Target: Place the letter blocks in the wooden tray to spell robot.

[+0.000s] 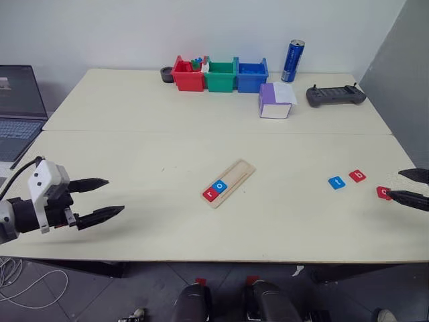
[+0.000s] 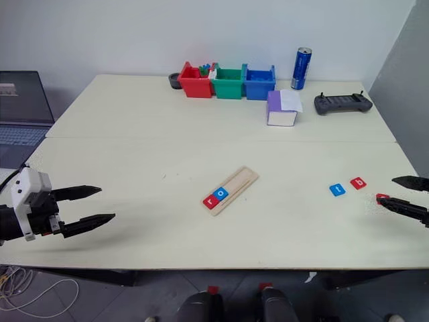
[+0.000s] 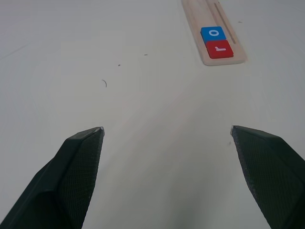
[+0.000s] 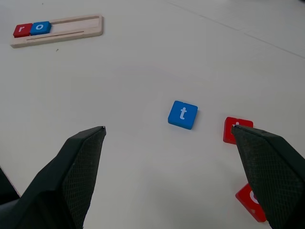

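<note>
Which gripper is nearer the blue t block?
Right. The right gripper hovers open well to the right of the blue t block; the left gripper hangs open far across the table, beyond the wooden tray.

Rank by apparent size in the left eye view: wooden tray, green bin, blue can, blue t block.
1. wooden tray, longest of the four
2. green bin
3. blue can, close to the bin; both sit at the far edge, so their true order is unsure
4. blue t block, clearly smallest

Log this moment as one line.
wooden tray: r, o placed | t, b, red tile loose | left gripper open | right gripper open
</note>
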Action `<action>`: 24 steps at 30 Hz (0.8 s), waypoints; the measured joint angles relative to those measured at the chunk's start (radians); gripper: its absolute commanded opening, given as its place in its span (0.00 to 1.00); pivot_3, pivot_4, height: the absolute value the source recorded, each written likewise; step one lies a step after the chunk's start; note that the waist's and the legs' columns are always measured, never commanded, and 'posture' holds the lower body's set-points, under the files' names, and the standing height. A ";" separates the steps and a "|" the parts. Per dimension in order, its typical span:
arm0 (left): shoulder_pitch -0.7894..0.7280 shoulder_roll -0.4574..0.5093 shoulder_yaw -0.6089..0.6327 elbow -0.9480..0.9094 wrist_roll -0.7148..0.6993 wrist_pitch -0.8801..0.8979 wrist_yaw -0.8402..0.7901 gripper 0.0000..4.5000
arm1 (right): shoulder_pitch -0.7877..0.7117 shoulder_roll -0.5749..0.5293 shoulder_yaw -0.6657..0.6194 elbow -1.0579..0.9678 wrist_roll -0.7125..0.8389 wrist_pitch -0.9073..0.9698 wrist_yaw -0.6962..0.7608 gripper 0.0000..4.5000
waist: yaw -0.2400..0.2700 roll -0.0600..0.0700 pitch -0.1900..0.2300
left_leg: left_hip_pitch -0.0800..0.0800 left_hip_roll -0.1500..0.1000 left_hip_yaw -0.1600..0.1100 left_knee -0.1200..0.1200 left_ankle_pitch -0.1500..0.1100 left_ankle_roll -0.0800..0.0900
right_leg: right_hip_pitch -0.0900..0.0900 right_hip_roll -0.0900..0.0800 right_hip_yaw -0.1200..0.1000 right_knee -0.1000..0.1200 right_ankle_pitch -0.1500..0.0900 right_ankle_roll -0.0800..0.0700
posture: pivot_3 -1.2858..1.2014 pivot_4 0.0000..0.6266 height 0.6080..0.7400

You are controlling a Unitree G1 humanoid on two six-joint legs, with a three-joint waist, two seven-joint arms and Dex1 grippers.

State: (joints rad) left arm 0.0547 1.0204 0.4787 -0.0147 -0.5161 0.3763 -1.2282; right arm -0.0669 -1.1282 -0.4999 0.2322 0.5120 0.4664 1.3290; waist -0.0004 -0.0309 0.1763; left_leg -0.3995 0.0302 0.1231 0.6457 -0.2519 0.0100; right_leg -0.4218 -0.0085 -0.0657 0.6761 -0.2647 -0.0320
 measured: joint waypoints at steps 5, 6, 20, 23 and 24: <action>-0.016 -0.008 0.000 -0.013 0.004 0.003 0.032 1.00 | 0.000 0.001 0.004 -0.002 0.004 0.001 0.000 0.99 | 0.000 0.000 0.000 | 0.000 0.000 0.000 0.000 0.000 0.000 | 0.000 0.000 0.000 0.001 0.000 0.000 | 0.52 0.24 1.00; -0.020 -0.008 0.000 -0.014 0.004 0.004 0.037 1.00 | 0.000 0.002 0.004 -0.003 0.004 0.002 -0.001 0.99 | 0.000 0.000 0.000 | 0.000 0.000 0.000 0.000 0.000 0.000 | 0.000 0.000 0.000 0.001 0.000 0.000 | 0.52 0.24 1.00; -0.071 -0.064 -0.076 -0.037 -0.005 0.025 0.058 1.00 | 0.028 0.038 0.007 -0.121 0.023 0.065 -0.044 0.99 | -0.001 0.000 0.000 | 0.001 0.000 0.000 0.001 0.000 0.000 | 0.000 0.000 0.000 0.002 0.000 0.000 | 0.52 0.24 1.00; -0.079 -0.098 -0.105 -0.062 -0.002 0.023 0.070 1.00 | 0.027 0.044 0.007 -0.130 0.026 0.068 -0.050 0.99 | 0.000 0.000 0.000 | 0.001 0.000 0.000 0.001 0.000 0.000 | 0.001 0.000 0.000 0.002 0.000 0.000 | 0.52 0.24 1.00; -0.087 -0.127 -0.130 -0.082 0.004 0.013 0.087 1.00 | 0.027 0.052 0.008 -0.143 0.028 0.070 -0.053 0.99 | 0.000 0.000 0.000 | 0.001 -0.001 0.000 0.002 0.000 0.000 | 0.002 0.000 0.000 0.002 0.000 0.000 | 0.52 0.24 1.00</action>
State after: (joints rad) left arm -0.0319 0.8938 0.3492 -0.0970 -0.5122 0.3897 -1.1415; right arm -0.0399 -1.0765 -0.4924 0.0888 0.5399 0.5359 1.2755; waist -0.0001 -0.0308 0.1760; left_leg -0.3986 0.0297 0.1228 0.6473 -0.2517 0.0098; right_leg -0.4203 -0.0085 -0.0656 0.6784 -0.2647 -0.0319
